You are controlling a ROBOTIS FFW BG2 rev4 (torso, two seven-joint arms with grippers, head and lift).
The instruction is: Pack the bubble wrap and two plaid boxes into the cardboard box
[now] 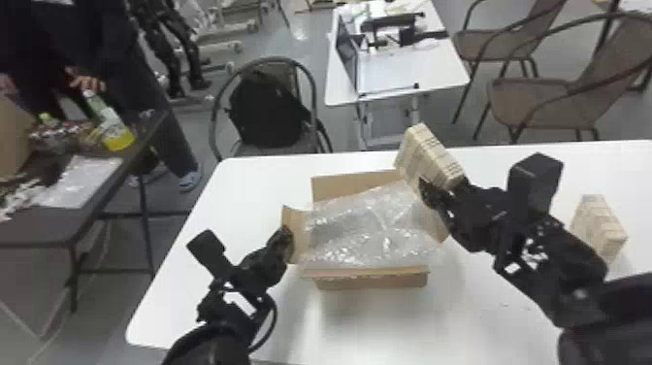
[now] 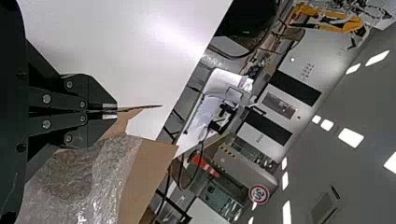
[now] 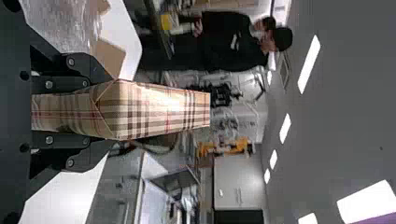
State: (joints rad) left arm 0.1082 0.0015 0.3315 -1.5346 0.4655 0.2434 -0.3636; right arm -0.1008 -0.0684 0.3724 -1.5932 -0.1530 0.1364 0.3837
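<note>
While the bubble wrap (image 1: 359, 233) lies across the open cardboard box (image 1: 376, 281), two insertions are left: at its 1 o'clock, the first plaid box (image 1: 429, 153), clamped by your right gripper (image 3: 110, 111); at 3 o'clock, the second plaid box (image 1: 597, 225). Your left gripper (image 2: 112, 111) pinches the 9 o'clock flap (image 1: 299, 233).

a white counter with rounded corners (image 1: 485, 315) stands on a smooth grey floor (image 1: 308, 46). beyond it are a dark round-backed chair (image 1: 217, 104) bearing a black bag (image 1: 267, 111), a white rectangular desk (image 1: 436, 73), and, to the right, brown chairs with curved dark frames (image 1: 538, 99). a dark-topped table (image 1: 29, 233) is at the left. in the left wrist view, bright white rectangular lights (image 2: 351, 137) dot a grey ceiling (image 2: 364, 102).
</note>
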